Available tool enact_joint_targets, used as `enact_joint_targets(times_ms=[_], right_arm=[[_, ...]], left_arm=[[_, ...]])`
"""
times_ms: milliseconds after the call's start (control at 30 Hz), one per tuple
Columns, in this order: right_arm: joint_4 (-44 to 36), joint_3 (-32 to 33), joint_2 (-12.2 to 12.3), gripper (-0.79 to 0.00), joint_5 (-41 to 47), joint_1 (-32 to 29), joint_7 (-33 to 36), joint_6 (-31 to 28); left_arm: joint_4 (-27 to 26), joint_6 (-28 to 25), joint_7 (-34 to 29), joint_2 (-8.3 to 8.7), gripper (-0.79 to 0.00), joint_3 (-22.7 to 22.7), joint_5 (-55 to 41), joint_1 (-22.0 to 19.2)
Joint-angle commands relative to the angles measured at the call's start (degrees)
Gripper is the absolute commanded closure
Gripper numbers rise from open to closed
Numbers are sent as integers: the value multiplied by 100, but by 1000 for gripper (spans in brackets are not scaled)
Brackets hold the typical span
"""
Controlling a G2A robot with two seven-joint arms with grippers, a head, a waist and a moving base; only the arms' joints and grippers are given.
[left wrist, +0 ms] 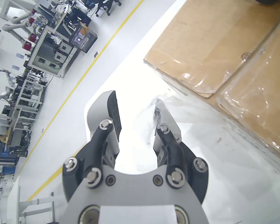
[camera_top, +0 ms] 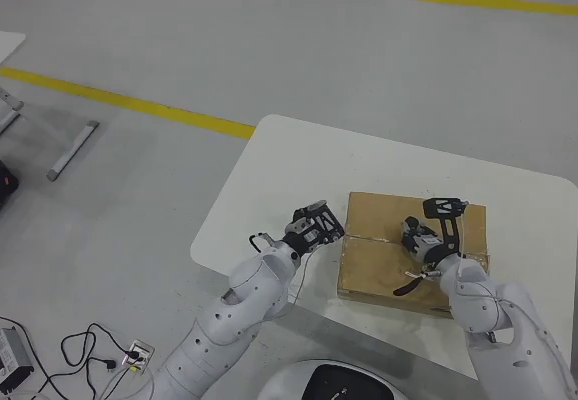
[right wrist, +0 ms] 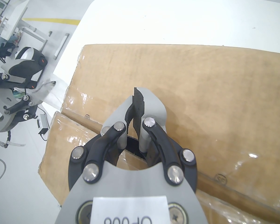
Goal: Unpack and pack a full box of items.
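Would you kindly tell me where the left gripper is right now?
In the top view, the left gripper is over the white table, just beside one end of the cardboard box.

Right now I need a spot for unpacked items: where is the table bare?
Bare: the table between the box and the far edge, and the strip on the box's right. Crowded: the box's left end, by the left tool and tape.

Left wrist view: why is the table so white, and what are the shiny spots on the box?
Left wrist view: the white table is overexposed beside the brown cardboard box; the spots are glare on its clear plastic tape. Right wrist view: the tape glints likewise.
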Motion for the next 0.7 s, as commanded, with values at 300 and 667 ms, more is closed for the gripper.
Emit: enact_joint_targets(times_ms=[300,667], right_arm=[[-89,67,11,0,-29,-73,19,8],[-402,290,33,0,-21,-153,-137,145]], left_arm=[[105,273,100,-77,-240,136,-18,-296],[124,208,209,-175,-197,427,-125,-660]])
